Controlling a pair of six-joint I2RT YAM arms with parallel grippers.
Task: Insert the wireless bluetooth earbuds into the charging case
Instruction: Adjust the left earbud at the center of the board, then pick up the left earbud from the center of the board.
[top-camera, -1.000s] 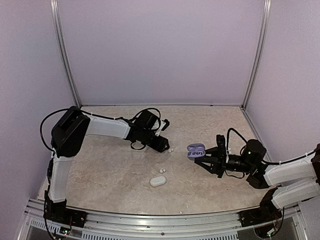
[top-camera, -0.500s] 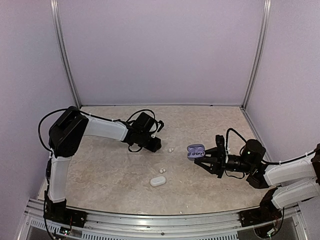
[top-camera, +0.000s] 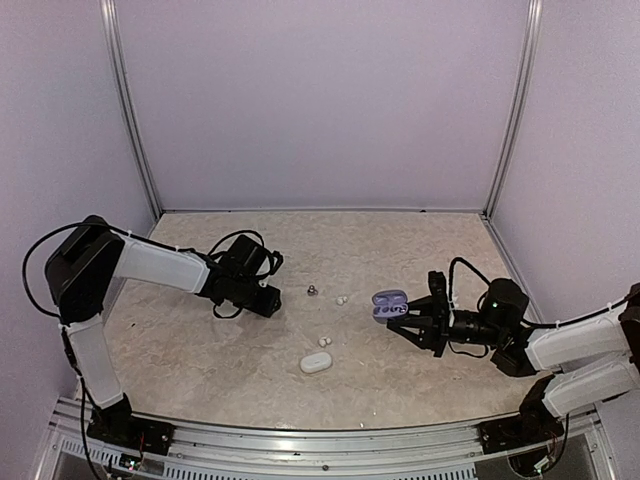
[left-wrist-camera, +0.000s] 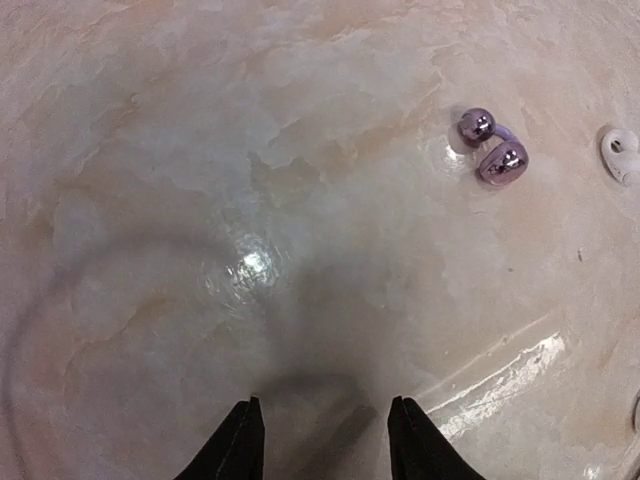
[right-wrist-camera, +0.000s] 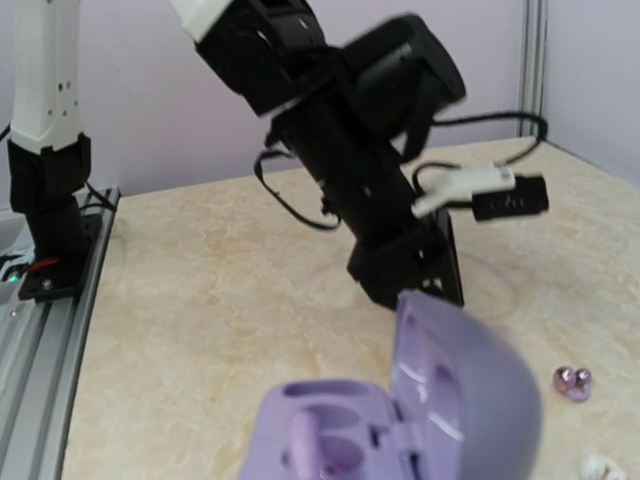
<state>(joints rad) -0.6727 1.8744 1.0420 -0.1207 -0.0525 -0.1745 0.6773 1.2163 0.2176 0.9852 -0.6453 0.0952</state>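
1. Bare worktop (top-camera: 200, 340) runs from the left gripper (top-camera: 270, 300), whose fingers stand apart with nothing between them, to the dark earbud (top-camera: 312, 291). That lane is unobstructed.
2. A white earbud (top-camera: 342, 299) lies just past the dark one, between it and the purple case (top-camera: 389, 301), which narrows the room there.
3. The purple case, its lid up, is clamped in the right gripper (top-camera: 408, 318). The case, gripper and arm together block approach from the right.
4. A white case (top-camera: 316, 363) with a second white earbud (top-camera: 324, 342) just beside it sits in the near middle, with open worktop on either side.
5. The far half of the worktop is bare up to the walls (top-camera: 320, 100), which close off the left, back and right.
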